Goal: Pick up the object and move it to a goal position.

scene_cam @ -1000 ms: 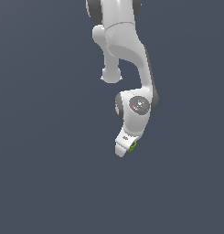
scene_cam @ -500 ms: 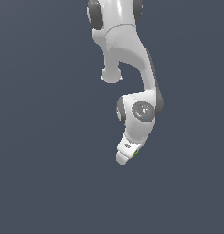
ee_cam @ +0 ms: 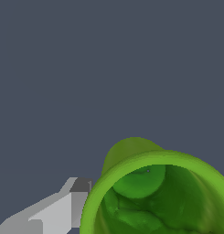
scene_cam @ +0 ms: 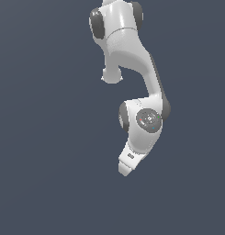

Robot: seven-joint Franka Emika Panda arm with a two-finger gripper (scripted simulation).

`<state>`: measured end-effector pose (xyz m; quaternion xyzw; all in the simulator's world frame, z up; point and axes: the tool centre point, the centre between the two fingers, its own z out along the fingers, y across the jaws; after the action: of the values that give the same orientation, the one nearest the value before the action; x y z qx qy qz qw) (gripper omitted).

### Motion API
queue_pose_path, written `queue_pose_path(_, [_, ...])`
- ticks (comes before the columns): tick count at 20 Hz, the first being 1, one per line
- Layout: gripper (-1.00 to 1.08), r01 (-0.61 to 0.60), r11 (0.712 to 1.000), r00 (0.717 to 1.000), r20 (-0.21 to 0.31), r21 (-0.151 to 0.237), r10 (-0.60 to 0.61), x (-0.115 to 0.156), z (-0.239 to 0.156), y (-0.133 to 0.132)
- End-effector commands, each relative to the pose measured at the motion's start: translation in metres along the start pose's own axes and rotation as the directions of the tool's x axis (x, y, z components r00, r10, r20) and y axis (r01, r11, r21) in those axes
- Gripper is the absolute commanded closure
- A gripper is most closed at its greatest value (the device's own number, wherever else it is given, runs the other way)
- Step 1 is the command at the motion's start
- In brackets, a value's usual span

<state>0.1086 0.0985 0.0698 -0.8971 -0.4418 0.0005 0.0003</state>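
Note:
The object (ee_cam: 154,192) is a bright green cup with a darker hollow inside, and it fills much of the wrist view very close to the camera. One grey finger (ee_cam: 63,208) lies against the outside of its rim; the other finger is hidden by the cup. In the exterior view the white arm hangs down over a plain dark ground and its gripper (scene_cam: 125,170) points down and toward that view's left. The hand covers the object there, so none of the green shows.
Only a flat dark grey-blue surface (scene_cam: 45,160) surrounds the arm in both views. The arm's upper links (scene_cam: 127,50) rise to the top edge of the exterior view. No goal marker shows.
The wrist and gripper have dropped lower in the exterior view over the last second. The green speck seen at the gripper's tip earlier is now hidden behind the hand.

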Motion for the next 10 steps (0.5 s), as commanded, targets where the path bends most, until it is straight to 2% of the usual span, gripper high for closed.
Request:
queue_pose_path(1, [1.08, 0.0, 1.0, 1.0, -0.001, -0.001, 0.0, 0.0047, -0.0028, 0.005])
queue_pose_path(10, [1.08, 0.001, 1.0, 1.0, -0.001, -0.001, -0.001, 0.0115, -0.005, 0.0116])
